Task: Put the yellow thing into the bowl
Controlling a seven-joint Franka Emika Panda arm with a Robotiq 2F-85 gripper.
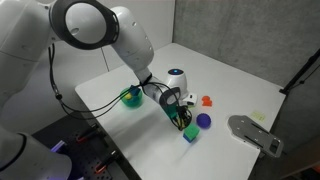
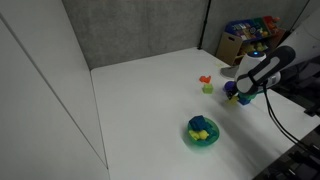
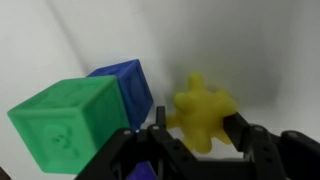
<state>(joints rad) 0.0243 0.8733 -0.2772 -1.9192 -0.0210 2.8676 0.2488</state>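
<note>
The yellow thing (image 3: 203,108), a small jagged star-shaped piece, sits between my gripper's (image 3: 197,128) two black fingers in the wrist view, and both fingers touch its sides. It is low over the white table. A green cube on a blue one (image 3: 85,115) stands right beside it; the stack also shows in an exterior view (image 1: 189,131). In the first exterior view the gripper (image 1: 180,112) (image 2: 241,96) hides the yellow piece. The green bowl (image 1: 131,97) (image 2: 190,138) stands apart from the gripper and holds blue and yellow-green pieces.
A purple ball (image 1: 203,120) lies close to the gripper. An orange piece (image 1: 207,100) (image 2: 205,80) lies further on. A grey device (image 1: 255,132) rests near the table edge. A box of colourful items (image 2: 250,40) stands behind the table.
</note>
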